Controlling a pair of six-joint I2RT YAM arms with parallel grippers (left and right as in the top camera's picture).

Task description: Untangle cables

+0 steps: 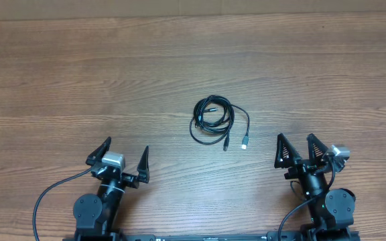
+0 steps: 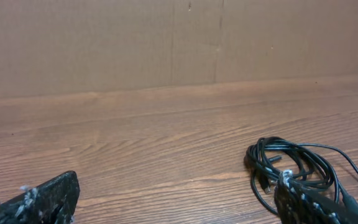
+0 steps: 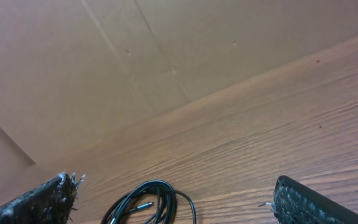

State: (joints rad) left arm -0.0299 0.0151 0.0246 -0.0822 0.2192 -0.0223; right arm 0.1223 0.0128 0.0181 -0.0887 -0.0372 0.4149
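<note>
Task not begun: cables (image 1: 213,120) lie coiled together on the table (image 1: 59,80); left gripper (image 1: 120,159) and right gripper (image 1: 299,152) both spread wide, holding nothing.

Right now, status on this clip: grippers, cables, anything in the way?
Left gripper open, empty. Right gripper open, empty. Cables in one tangled coil on the table, untouched. Nothing blocking either approach.

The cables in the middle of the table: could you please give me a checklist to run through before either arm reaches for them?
1. All three views show the cables: ok.
2. The cables lie separated: not ok, they sit coiled in one bundle on the table.
3. The left end effector is open and empty: ok.
4. The right end effector is open and empty: ok.
5. Which strand crosses over which: cannot tell.
</note>
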